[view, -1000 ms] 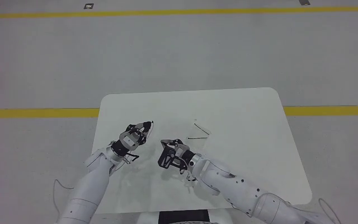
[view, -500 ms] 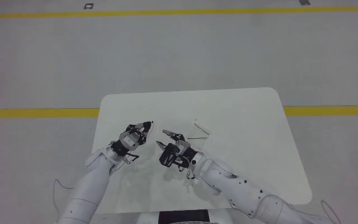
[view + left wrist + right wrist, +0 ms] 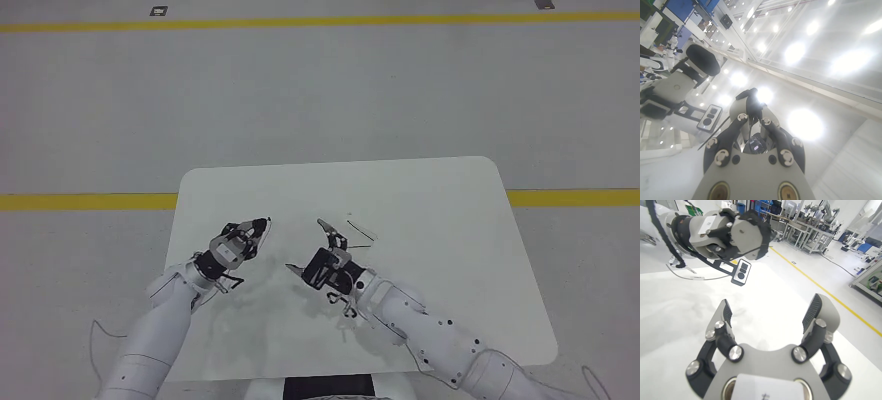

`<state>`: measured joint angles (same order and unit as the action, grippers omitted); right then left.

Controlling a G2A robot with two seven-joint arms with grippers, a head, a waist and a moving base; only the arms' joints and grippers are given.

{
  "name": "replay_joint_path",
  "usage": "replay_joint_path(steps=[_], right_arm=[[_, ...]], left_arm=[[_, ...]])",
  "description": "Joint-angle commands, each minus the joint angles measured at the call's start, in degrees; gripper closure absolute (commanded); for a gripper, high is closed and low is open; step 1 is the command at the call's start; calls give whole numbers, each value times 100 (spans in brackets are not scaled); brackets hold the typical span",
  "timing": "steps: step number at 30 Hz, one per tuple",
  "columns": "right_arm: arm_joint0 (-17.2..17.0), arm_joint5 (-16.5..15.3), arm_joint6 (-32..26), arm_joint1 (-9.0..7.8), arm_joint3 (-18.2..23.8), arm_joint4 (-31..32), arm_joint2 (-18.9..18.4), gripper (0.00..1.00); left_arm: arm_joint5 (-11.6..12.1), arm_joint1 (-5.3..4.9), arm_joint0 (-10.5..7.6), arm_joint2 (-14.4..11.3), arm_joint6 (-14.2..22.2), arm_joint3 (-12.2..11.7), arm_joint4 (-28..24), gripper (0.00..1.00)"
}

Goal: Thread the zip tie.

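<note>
A thin black zip tie lies bent in a V on the white table, just right of the grippers. My left gripper is raised over the table's left part, shut, with black-padded fingers. A thin black strip, apparently another zip tie, sticks out from between them. In its own wrist view the left gripper points up at the ceiling. My right gripper stands wide open and holds nothing, between the left gripper and the lying tie. Its ribbed pads face each other across bare table, around the right gripper's empty gap.
The table's far half and right side hold nothing else. Grey floor with yellow lines surrounds the table. Workbenches stand far off in the room.
The right gripper has opened wide and swung right and away from me, closer to the tie on the table. The left gripper has barely shifted.
</note>
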<state>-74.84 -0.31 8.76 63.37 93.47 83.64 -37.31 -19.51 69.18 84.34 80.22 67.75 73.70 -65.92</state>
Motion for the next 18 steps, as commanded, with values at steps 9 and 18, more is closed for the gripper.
replay_joint_path(steps=[9,18], right_arm=[[-782,-1001,898,-293,51,-1407,-1325,0],[-993,-1628,974,-349,81,-2190,-1703,0]], left_arm=[[2,-375,-328,-260,804,-706,26,100],[2,-502,-357,-411,966,-651,116,100]])
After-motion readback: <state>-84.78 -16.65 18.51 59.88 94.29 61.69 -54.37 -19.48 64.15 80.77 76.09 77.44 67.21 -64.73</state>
